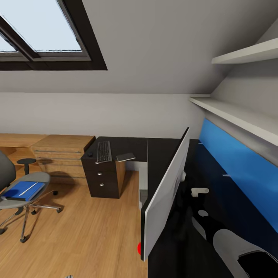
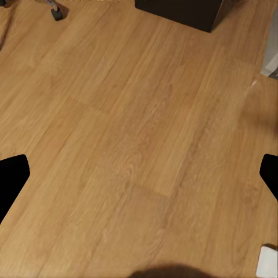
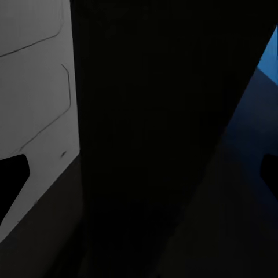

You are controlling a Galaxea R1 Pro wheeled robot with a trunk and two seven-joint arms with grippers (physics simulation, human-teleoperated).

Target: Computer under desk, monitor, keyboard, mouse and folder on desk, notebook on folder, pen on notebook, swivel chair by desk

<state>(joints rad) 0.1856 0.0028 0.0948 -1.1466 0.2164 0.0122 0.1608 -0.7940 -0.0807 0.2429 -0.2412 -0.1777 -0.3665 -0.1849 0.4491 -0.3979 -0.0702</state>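
Monitor (image 1: 164, 200) edge-on on black desk (image 1: 127, 144), no legible writing.

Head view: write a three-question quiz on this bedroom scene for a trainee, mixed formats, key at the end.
1. True or false: the folder lies on the seat of the swivel chair.
2. Multiple choice: the keyboard rests on A) the floor, B) the desk, C) a wall shelf.
3. Fill in: the monitor shows the camera its light-grey ____.

Key
1. True; a slim light object lies on the folder.
2. B, on the far wing, with the mouse on one side and the notebook on the other.
3. back.
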